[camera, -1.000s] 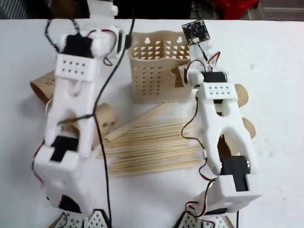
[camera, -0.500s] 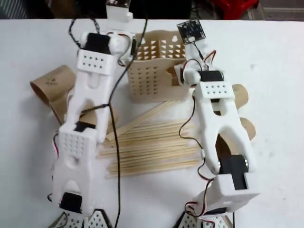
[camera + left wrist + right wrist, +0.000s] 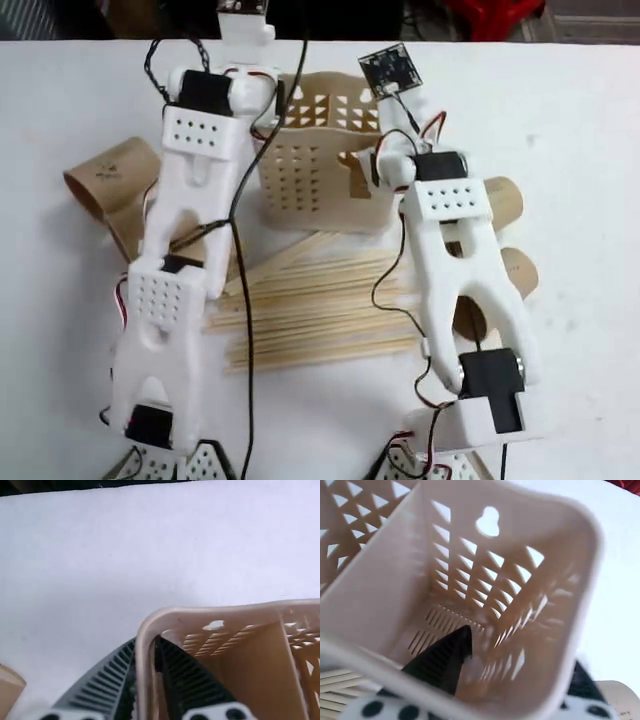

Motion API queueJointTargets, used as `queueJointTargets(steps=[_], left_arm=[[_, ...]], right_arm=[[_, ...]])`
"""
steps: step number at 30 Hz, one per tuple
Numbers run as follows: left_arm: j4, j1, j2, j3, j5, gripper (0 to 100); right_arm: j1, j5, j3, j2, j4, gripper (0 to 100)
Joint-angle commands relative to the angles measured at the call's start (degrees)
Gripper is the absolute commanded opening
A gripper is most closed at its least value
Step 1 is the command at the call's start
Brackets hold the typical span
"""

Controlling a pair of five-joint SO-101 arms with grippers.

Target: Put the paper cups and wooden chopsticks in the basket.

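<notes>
The basket (image 3: 310, 190) has tilted nearer, left gripper (image 3: 145, 644) and right gripper (image 3: 522, 652) clamping its walls. Still positioning; next, fetch chopsticks (image 3: 320, 312).

Your basket (image 3: 320, 185) reads as smooth beige plastic with a slight sheen, and the walls are punched through with cutouts. The chopsticks (image 3: 320, 315) are pale bare wood, totally matt. The paper cups (image 3: 105, 175) look like brown kraft paper, dull finish. The table (image 3: 580, 130) is a plain, smooth, matt white. Your left arm (image 3: 190, 200) and right arm (image 3: 440, 270) are matt white plastic shells, and the left one's fingers (image 3: 185, 675) are dark grey plastic with a ribbed face.
</notes>
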State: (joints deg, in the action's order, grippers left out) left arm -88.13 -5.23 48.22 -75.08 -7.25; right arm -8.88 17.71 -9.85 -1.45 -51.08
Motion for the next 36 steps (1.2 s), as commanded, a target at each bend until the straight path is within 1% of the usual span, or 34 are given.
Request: queueJointTargets(steps=[1,9,13,16,22,25,30,31,33,36], left_arm=[[0.18,0.57,-0.4,-2.55,-0.97,2],[0.44,0.84,-0.4,-2.64,-0.97,2],[0.44,1.89,-0.31,-2.55,-4.13,2],[0.35,2.15,-0.31,-2.64,-4.4,2],[0.97,2.33,-0.84,-2.99,-5.8,2],[2.2,2.42,-0.4,-2.64,-5.71,2],[2.81,2.42,-0.4,-2.81,-5.98,2],[2.81,2.42,-0.75,-2.9,-5.98,2],[2.81,2.42,-0.92,-2.99,-5.89,2],[2.9,2.42,-0.57,-2.99,-6.07,2]], right_arm=[[0.31,0.0,1.23,-5.67,1.8,31.0],[0.66,0.0,7.21,-7.87,1.89,30.8],[0.66,0.0,7.21,-7.87,0.66,30.8],[0.66,0.35,7.21,-7.96,-1.1,29.6],[0.66,0.0,6.59,-10.42,-3.38,8.3],[0.48,0.0,5.54,-13.76,-2.95,4.6],[0.31,0.53,3.69,-19.03,-2.07,5.5],[0.48,0.53,2.2,-19.12,-1.19,7.7],[0.48,0.53,-1.85,-19.12,1.71,15.1],[0.13,0.18,-9.41,-19.12,8.75,25.2]])
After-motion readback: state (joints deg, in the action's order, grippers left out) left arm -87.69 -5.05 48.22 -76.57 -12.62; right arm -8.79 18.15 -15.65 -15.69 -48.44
